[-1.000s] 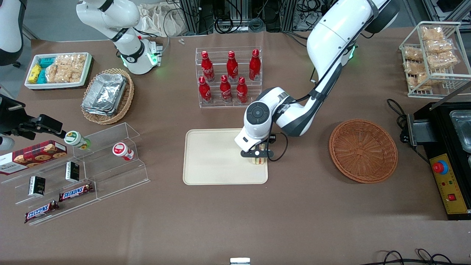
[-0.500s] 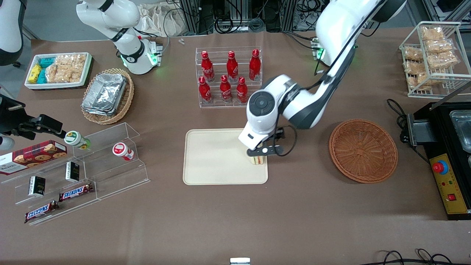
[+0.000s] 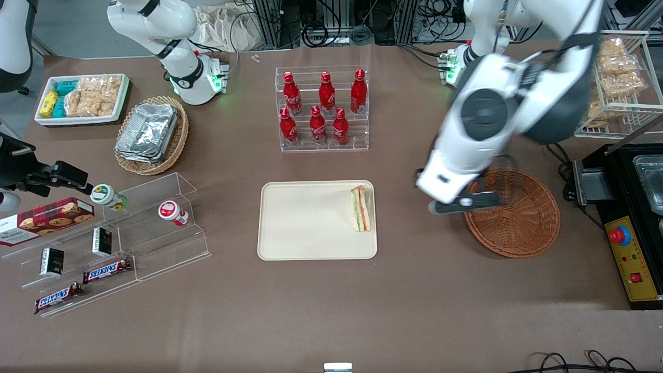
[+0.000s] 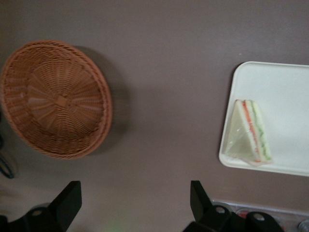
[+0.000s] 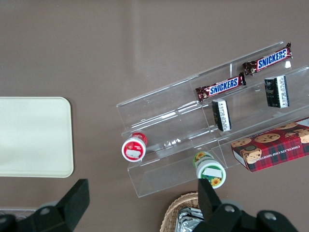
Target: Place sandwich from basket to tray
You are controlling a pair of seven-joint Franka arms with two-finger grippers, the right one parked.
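Sandwich (image 3: 362, 209) lies on your tray (image 3: 305, 223), near the edge closest to the empty basket (image 3: 512, 212), while the gripper (image 3: 460, 204), jaws apart and holding nothing, hangs high by the basket's rim, so placing looks done and you need only park the arm.

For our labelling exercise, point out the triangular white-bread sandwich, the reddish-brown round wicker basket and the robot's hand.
Triangular white-bread sandwich (image 3: 361, 209): front view, filling edge.
Reddish-brown round wicker basket (image 4: 55, 99): left wrist view, woven floor.
Hand (image 3: 462, 202): front view, above the basket's rim; the point lies on its dark finger bar.
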